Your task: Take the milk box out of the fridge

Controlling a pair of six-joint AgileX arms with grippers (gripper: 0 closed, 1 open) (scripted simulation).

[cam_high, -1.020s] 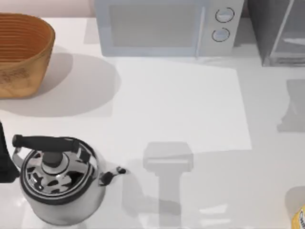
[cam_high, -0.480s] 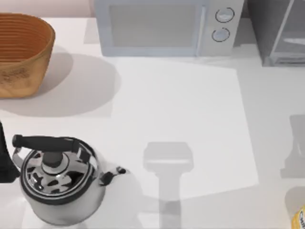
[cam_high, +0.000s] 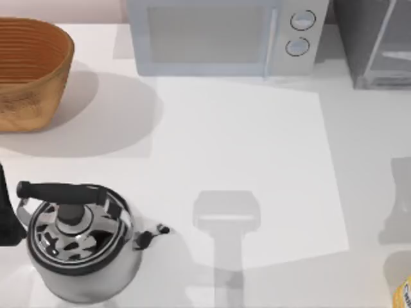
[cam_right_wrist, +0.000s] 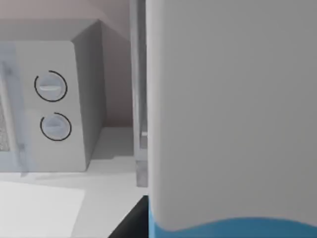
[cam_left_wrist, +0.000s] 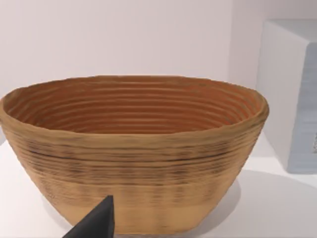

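White over pale blue, the milk box [cam_right_wrist: 233, 114] stands upright, hard against the right wrist camera, with the fridge [cam_high: 376, 45] behind it at the table's 1 o'clock. The right arm is clearly nearer. I cannot tell whether its jaws clasp the carton. The left arm [cam_high: 5, 212] idles at 9 o'clock, and its jaws are equally unclear.

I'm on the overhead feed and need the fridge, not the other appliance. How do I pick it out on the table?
Start at the table's back edge, where the white microwave stands. Go along that edge to the right corner: the fridge is the dark grey cabinet there, cut off by the frame. Unlike the microwave, it has no round knobs, only a pale glassy door panel in a light frame.
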